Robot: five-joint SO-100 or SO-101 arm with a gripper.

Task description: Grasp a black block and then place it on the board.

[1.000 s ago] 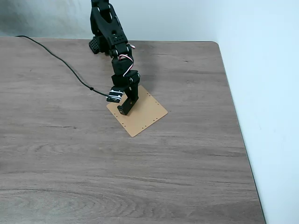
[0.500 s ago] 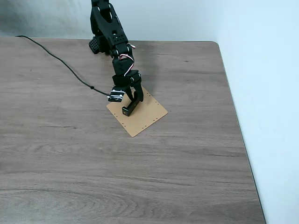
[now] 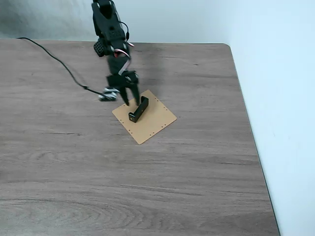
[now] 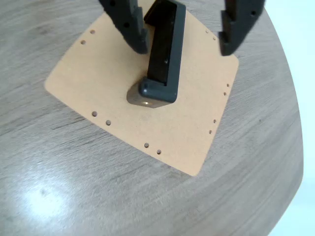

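The black block (image 3: 138, 109) lies on the board (image 3: 152, 123), toward its far-left part in the fixed view, its long axis running from the near left to the far right of the board, well inside the edges with their rows of tiny holes. The claw (image 4: 184, 42) stands partly open and holds nothing; in the wrist view its two fingers (image 4: 130, 24) straddle the block's far end with clear space on each side, touching neither block nor board. In the fixed view the claw (image 3: 125, 96) hangs just to the far left of the block, above the board's corner. The placing looks done; what seems left is for the arm to pull away up and back over the desk (image 3: 147, 187) without brushing the block
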